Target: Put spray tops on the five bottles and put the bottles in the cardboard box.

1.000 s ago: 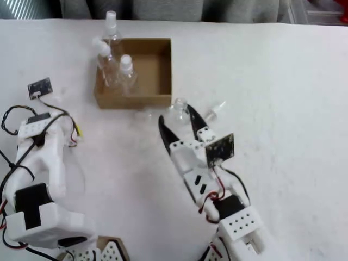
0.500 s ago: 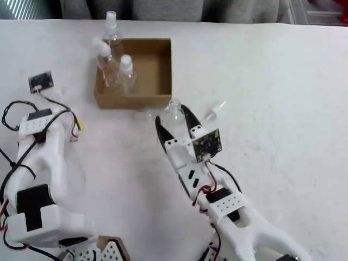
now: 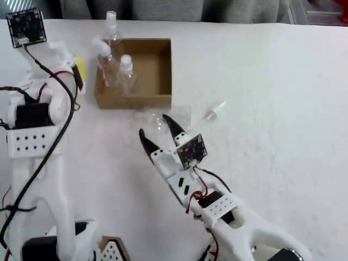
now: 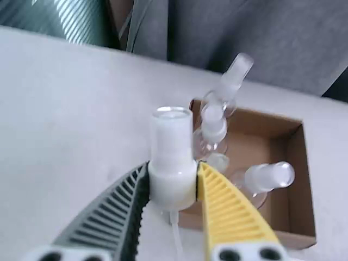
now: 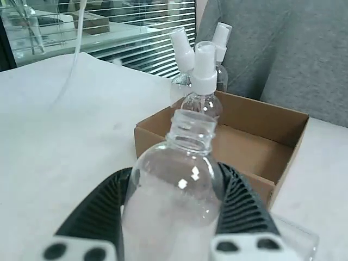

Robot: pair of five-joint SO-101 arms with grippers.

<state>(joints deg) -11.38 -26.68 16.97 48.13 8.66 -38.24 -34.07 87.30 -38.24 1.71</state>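
While three capped bottles (image 3: 126, 70) stand at 9 o'clock inside the cardboard box (image 3: 155, 70), right fingers (image 5: 98, 212) clamp an uncapped bottle (image 5: 174, 185) at its 5 o'clock; left fingers (image 4: 228, 212) pinch a spray top (image 4: 173, 163).

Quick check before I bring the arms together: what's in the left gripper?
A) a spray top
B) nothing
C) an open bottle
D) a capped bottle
A: the left gripper is shut on a spray top, its tube hanging below; the open bottle sits in the right gripper.
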